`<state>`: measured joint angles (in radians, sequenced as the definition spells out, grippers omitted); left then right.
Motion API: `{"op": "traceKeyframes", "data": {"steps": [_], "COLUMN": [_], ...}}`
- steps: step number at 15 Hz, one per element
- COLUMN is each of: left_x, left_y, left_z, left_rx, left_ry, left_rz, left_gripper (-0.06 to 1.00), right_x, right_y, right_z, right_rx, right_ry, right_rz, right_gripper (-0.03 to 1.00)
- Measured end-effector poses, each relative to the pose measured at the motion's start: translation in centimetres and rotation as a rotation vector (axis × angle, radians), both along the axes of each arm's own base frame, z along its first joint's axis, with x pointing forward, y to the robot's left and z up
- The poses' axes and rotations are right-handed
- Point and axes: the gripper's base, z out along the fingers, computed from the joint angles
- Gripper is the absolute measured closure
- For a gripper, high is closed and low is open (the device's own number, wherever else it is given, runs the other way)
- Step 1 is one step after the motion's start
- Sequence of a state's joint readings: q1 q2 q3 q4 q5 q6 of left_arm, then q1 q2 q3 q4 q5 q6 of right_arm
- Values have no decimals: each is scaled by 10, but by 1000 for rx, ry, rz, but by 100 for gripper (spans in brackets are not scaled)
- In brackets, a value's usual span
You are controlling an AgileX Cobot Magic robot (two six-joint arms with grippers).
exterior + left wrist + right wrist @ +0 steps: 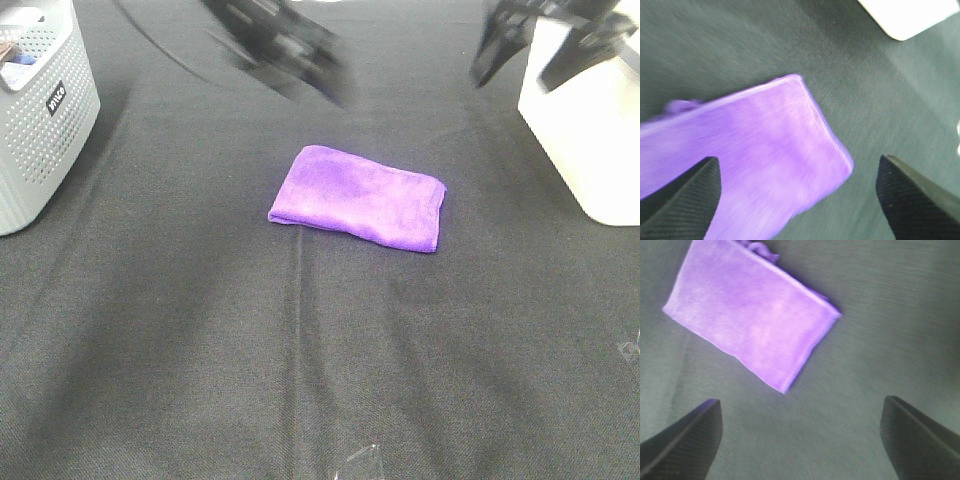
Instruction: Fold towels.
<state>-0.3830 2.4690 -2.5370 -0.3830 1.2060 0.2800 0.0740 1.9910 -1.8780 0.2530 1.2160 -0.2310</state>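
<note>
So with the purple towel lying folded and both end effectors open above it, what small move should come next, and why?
Probably pull both arms back clear of the cloth. The purple towel already lies as a compact folded rectangle on the black table, untouched. The left end effector and right end effector are both open and hold nothing. Any further fold looks unnecessary, though the hidden layers can't be checked.

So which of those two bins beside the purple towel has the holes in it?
The grey basket at the left edge: its walls are perforated with rows of small holes and carry a small dark label. The white bin on the right has smooth, plain sides.
</note>
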Motion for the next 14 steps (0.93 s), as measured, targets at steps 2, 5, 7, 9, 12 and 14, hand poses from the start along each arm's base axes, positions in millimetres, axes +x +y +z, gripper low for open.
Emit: {"op": "traceKeyframes", "data": {"steps": [2,5,7,9,12,14], "left_x": [11,13,-5,-41,-123,-197], "left_y": [42,115,166,205,226,231], "left_z": [20,57,77,93,111,126], "left_rx": [95,161,184,219,243,232], "left_ry": [-45,-90,-58,-16,44,9], "left_rz": [184,410,509,568,599,623], "left_gripper": [16,17,18,18,18,18], "right_x": [-18,-62,-94,-132,-203,-253], "right_y": [-5,-11,-14,-17,-20,-24], "right_z": [16,43,66,86,100,90], "right_rx": [-29,-56,-54,-39,-7,-2], "right_ry": [-15,-44,-89,-139,-205,-227], "right_rz": [-31,-53,-69,-87,-89,-89], "right_gripper": [15,15,15,15,15,15]}}
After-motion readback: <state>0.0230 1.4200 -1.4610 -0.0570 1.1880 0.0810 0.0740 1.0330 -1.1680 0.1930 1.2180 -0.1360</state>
